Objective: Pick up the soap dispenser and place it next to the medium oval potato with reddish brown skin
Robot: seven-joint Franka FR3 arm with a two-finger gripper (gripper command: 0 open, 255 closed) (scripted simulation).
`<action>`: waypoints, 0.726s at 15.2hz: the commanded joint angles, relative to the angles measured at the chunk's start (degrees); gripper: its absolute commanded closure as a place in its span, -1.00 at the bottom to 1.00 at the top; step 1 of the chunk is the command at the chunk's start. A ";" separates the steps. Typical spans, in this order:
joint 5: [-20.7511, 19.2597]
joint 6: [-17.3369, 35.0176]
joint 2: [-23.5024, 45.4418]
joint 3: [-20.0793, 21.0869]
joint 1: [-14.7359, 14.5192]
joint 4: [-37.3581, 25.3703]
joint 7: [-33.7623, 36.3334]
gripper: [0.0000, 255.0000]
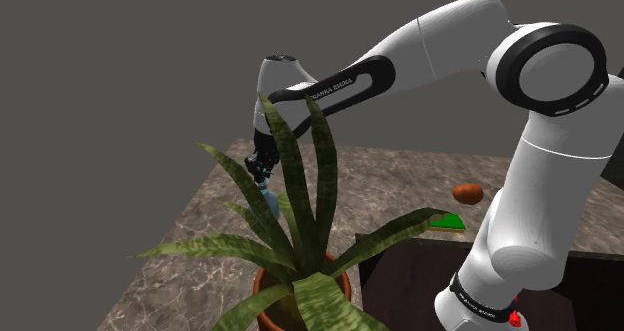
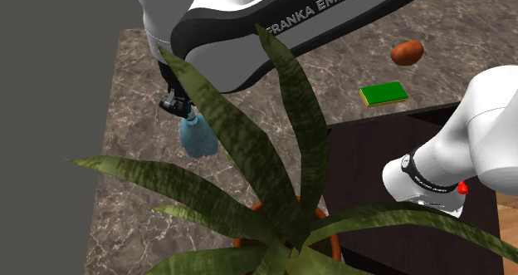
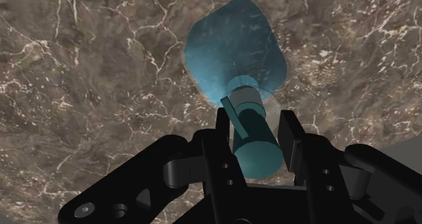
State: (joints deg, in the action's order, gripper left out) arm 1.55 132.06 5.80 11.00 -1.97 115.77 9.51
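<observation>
The fingers [image 3: 295, 145] pinch the soap dispenser [image 3: 233, 53] by its pump (grasp looks done); carrying it over to the distant potato [image 1: 467, 192] remains.

Arm [image 1: 420, 49] outstretched, gripper [image 3: 255, 119] clasping soap dispenser [image 3: 233, 50]

My gripper [image 3: 257, 119] clasps the teal soap dispenser [image 3: 233, 50] by its pump head, one black finger pressed on each side. Behind its wide body lies the brown, white-veined worktop [image 3: 88, 67].
</observation>
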 commanded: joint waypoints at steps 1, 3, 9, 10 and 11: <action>0.00 0.00 0.00 0.00 0.00 0.01 0.00 1.00; 0.00 0.00 0.00 0.00 0.00 0.01 0.00 1.00; 0.17 -2.17 -0.89 0.01 0.04 -1.29 -0.05 1.00; 0.22 -2.90 -1.17 0.01 0.06 -1.75 -0.07 1.00; 0.27 -3.63 -1.41 0.01 0.07 -2.24 -0.07 1.00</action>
State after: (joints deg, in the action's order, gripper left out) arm 1.77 129.09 4.60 11.02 -1.93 114.01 9.48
